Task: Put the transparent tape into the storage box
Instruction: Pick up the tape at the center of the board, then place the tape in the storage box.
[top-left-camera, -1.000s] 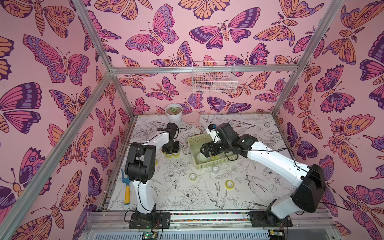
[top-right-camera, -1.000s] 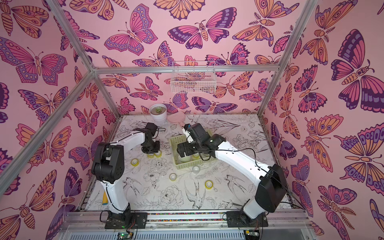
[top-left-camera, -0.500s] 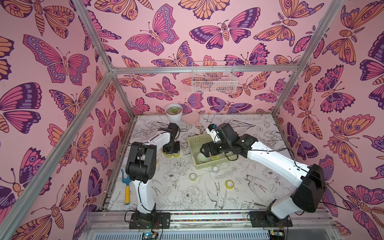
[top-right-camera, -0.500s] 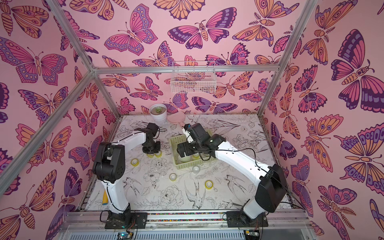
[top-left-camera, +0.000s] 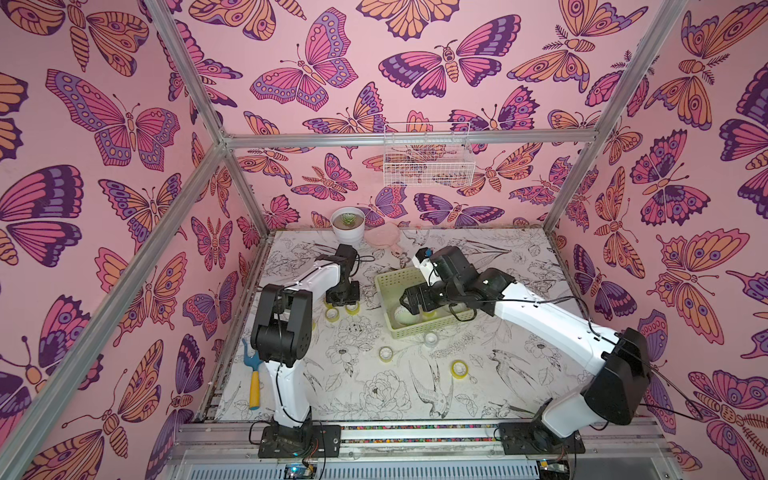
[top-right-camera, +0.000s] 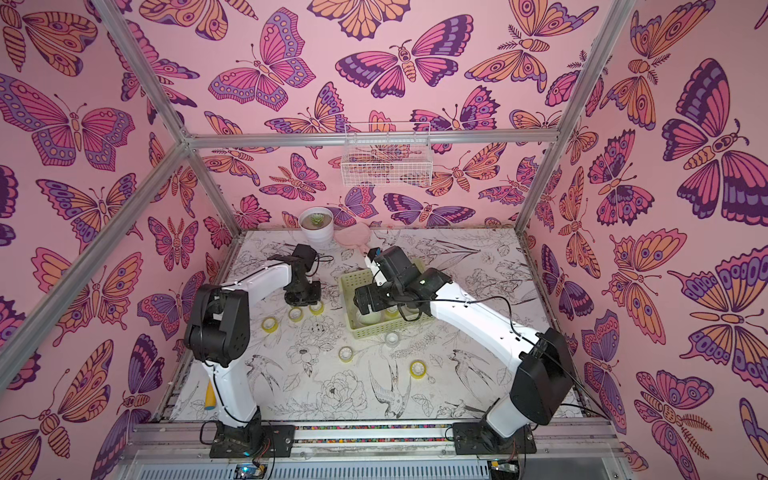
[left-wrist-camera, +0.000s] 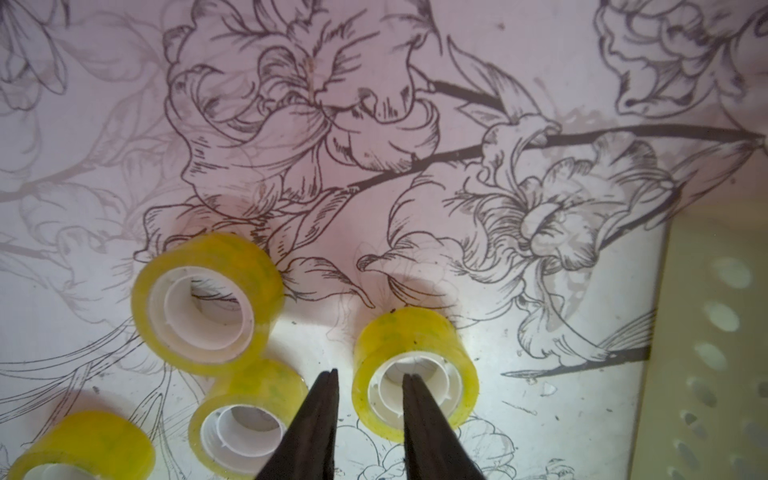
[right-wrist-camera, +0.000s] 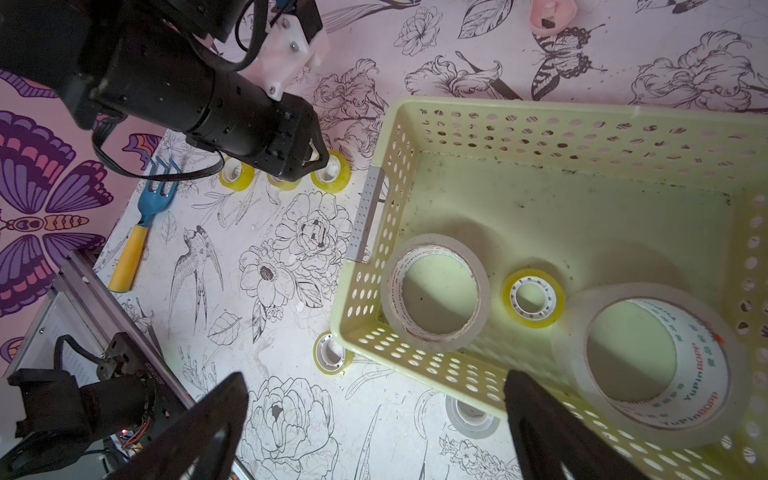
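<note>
The storage box (top-left-camera: 388, 276) (right-wrist-camera: 540, 110) stands mid-table. It holds two wide whitish rolls of transparent tape (right-wrist-camera: 388, 286) (right-wrist-camera: 573, 332) and a small yellow one (right-wrist-camera: 508, 297). Several small rolls lie on the table around it (top-left-camera: 385, 353) (top-left-camera: 458, 368) (top-left-camera: 430, 338). My left gripper (left-wrist-camera: 370, 374) (top-left-camera: 347, 302) is narrowly open and points down at a yellow roll (left-wrist-camera: 415, 332) (top-right-camera: 316, 308) left of the box. One finger is over the roll's core and one is outside its wall, neither visibly pressing. My right gripper (right-wrist-camera: 376, 374) hangs wide open over the box's near corner, holding nothing.
Three more yellow rolls (left-wrist-camera: 208, 266) (left-wrist-camera: 253, 386) (left-wrist-camera: 83, 436) crowd beside the left gripper. A blue and yellow garden fork (top-left-camera: 253, 382) lies by the left wall. A white plant pot (top-left-camera: 348, 226) and a pink flat thing (top-left-camera: 384, 237) stand at the back. A white wire basket (top-left-camera: 428, 160) hangs on the back wall.
</note>
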